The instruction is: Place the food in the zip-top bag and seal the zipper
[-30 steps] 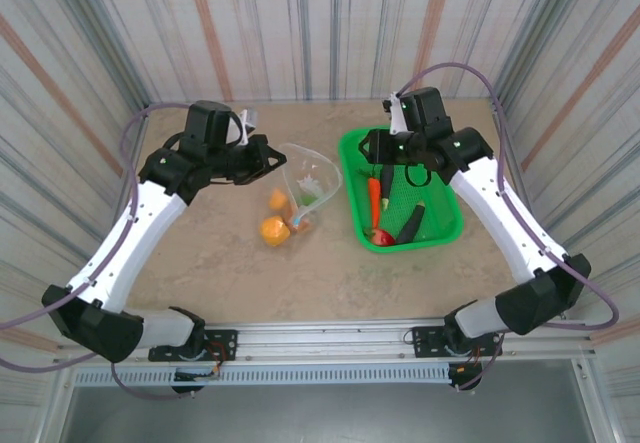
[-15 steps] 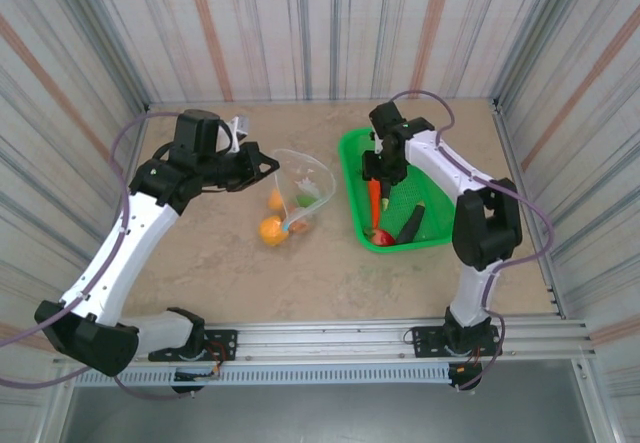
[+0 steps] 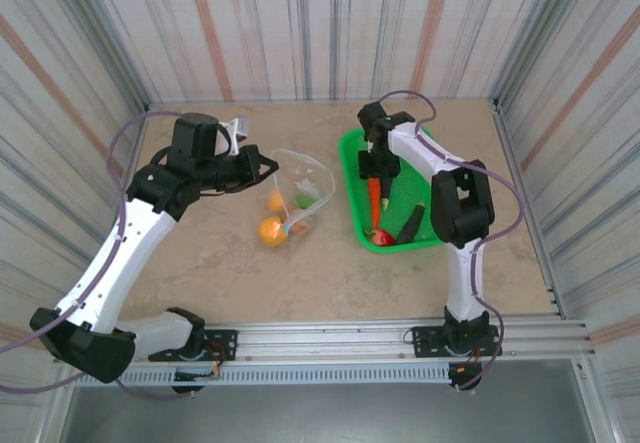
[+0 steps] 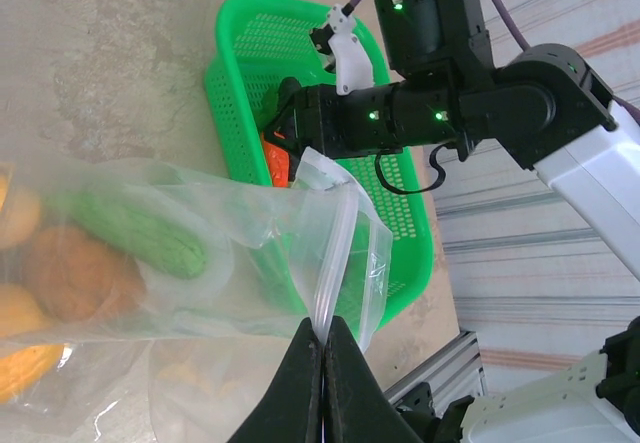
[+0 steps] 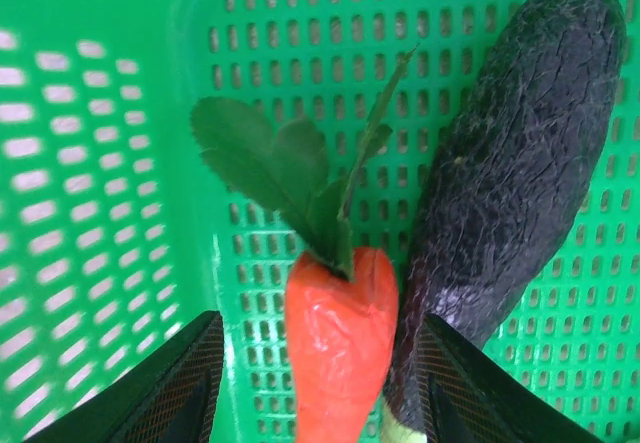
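Left gripper (image 4: 323,338): jaws pressed together, clamped on the zip-top bag (image 4: 240,263) at its mouth edge, on the zipper (image 4: 335,253). The bag rests on the table (image 3: 330,263) left of the green basket (image 5: 90,163), with the cucumber (image 4: 150,233) and potato (image 4: 75,275) inside. Right gripper (image 5: 318,363): jaws apart, straddling the carrot (image 5: 340,343) in the basket. The eggplant (image 5: 520,183) lies just beside the carrot.

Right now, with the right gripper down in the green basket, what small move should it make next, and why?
Probably close the right gripper on the carrot: its open fingers straddle the carrot's orange body in the basket, while the left gripper holds the zip-top bag by its mouth edge.
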You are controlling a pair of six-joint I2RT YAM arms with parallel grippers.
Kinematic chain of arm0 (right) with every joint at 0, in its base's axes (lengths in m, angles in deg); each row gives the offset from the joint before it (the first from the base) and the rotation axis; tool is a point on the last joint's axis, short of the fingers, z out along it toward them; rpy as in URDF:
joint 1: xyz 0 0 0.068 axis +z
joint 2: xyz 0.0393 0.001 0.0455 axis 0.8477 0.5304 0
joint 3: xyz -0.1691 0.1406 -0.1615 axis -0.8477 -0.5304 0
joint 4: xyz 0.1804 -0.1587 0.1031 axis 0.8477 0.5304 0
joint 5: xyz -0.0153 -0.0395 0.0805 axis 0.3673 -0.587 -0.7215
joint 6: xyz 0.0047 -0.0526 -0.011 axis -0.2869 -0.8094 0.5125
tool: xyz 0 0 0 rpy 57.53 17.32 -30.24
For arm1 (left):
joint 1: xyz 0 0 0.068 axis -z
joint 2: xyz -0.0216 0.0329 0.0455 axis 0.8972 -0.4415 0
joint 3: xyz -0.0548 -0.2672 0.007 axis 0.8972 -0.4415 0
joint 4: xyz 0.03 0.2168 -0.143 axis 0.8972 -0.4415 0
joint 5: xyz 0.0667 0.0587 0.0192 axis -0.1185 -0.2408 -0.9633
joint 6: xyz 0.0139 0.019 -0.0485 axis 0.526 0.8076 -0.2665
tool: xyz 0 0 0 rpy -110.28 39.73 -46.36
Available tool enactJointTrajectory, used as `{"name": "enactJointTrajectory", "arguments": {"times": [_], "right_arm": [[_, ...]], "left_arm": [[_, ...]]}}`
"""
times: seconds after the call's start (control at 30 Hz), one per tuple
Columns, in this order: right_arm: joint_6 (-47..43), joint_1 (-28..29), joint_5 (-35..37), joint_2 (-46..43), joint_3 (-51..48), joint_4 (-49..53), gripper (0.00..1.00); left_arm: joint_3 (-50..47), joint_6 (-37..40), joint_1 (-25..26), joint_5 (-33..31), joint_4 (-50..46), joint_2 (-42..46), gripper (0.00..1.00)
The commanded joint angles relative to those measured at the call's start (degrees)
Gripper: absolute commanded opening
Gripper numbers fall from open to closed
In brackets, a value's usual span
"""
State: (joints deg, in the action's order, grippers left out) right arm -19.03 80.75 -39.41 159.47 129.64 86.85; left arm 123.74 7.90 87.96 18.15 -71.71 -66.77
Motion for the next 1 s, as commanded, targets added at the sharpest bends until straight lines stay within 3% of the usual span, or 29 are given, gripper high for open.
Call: {"name": "enactJointTrajectory", "arguments": {"times": [0.0,0.23,0.43,0.5,0.77,0.97], "right_arm": [[-1.81,-0.05,1.86,1.94,1.62,3.12,0.54],[-2.64,-0.06,-1.21,6.56,4.72,4.61,0.52],[-2.16,-0.27,-2.07,6.48,4.76,4.22,0.30],[-1.87,-0.24,-1.96,4.71,4.09,3.48,0.27],[-0.30,-0.60,-0.11,-10.41,-2.61,-3.51,0.26],[-0.15,-0.40,-4.73,-28.88,-16.17,-19.47,0.29]], "left_arm": [[-0.32,1.70,0.36,-1.16,0.20,0.93,0.00],[-0.59,1.98,0.35,-1.89,0.22,1.22,0.00],[-0.20,2.23,0.35,-2.32,-0.21,1.31,0.00],[0.11,2.31,0.34,-2.35,-0.30,1.14,0.00],[-0.04,0.44,-0.18,-0.97,1.23,0.38,0.00],[-1.50,-3.94,-1.05,2.99,4.34,-0.57,0.00]]}}
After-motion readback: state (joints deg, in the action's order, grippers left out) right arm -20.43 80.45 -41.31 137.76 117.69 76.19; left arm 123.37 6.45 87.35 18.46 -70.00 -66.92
